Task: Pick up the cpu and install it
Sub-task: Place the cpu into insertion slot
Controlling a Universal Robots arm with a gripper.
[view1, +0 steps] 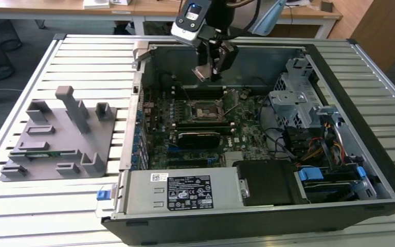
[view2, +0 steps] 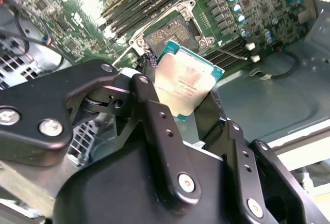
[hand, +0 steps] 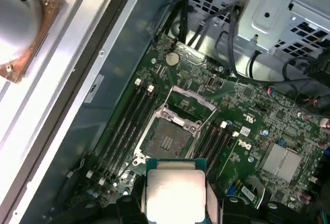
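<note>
Two black fingers [view2: 154, 115] of my gripper [view2: 183, 95] are closed about half open on the cpu [view2: 188, 82], one on each of two opposite edges, so the chip sits held between them with its far half sticking out past the tips. It is a flat square chip with a dull silver metal top that catches the light, framed by a thin pale green-blue edge; in the second wrist view it hangs tilted, one corner lowest. I am holding it up in the air inside the open computer case [view1: 362, 170], apart from the board, and in the first wrist view it lies just short of the socket [hand: 167, 141]. That socket is a silver metal square frame with a dark centre, its metal plate swung up on the far side, and long memory slots [hand: 129, 126] run along both flanks. Around it spreads the green motherboard [hand: 247, 115], with a round coin battery [hand: 171, 58] beyond the socket and a perforated metal drive cage [hand: 268, 7] further off. Outside the case, on the exterior view's left, a grey fixture [view1: 60, 139] stands on the slatted table [view1: 81, 56].
</note>
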